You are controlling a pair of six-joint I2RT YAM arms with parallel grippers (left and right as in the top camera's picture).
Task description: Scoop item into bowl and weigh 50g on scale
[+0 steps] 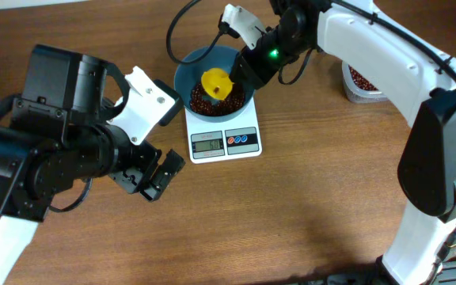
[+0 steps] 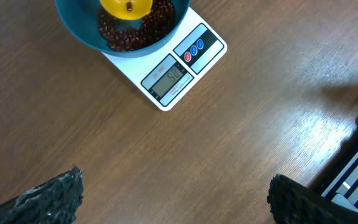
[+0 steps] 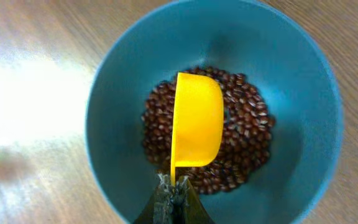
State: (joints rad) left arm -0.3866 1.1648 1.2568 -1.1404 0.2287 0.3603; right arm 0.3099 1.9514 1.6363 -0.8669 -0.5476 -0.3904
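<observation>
Wood-grain table [image 1: 307, 206]: scale [image 1: 225, 141], display facing 6 o'clock, carries bowl [image 1: 190, 70] of beans [image 1: 200, 100]. Right gripper [image 3: 171, 190] clamps yellow scoop [image 3: 196, 121], cup toward 12 o'clock in wrist view, over beans. Left gripper [image 1: 155, 176] at scale's 8 o'clock, fingers wide, empty.

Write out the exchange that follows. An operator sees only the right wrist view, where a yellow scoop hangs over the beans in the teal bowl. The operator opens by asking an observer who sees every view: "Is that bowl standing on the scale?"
Observer: Yes. In the overhead view the bowl stands on the white scale, covering its back part.
Operator: What does it read?
Observer: In the left wrist view the display appears to read 50.
Operator: Where is the left hand?
Observer: The left hand is open, holds nothing and is close beside the scale.
</observation>
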